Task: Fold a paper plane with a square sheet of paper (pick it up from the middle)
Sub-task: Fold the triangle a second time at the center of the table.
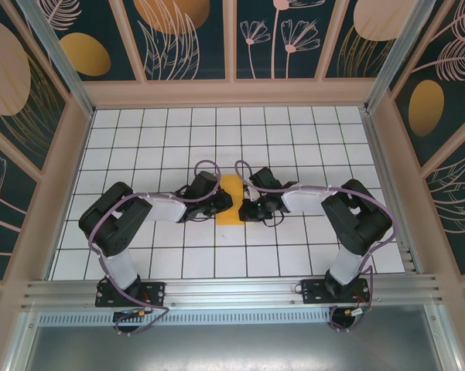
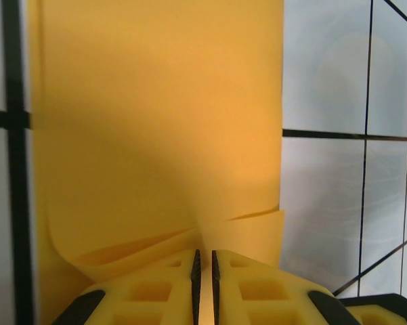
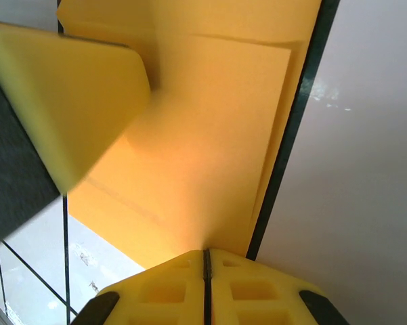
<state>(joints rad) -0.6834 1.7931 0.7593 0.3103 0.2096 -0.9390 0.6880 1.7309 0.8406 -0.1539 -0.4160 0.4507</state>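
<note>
The left pincer (image 2: 204, 253) is seen closed to a thin slit over the middle of a thin orange-yellow sheet of paper (image 1: 232, 190), which is puckered and lifted at the fingertips. The sheet, folded to a narrow strip, is laid at the middle of the white tiled worktop (image 1: 217, 139), between the two arms. The right pincer (image 3: 206, 252) is shut tight on one edge, where layered folds are shown.
</note>
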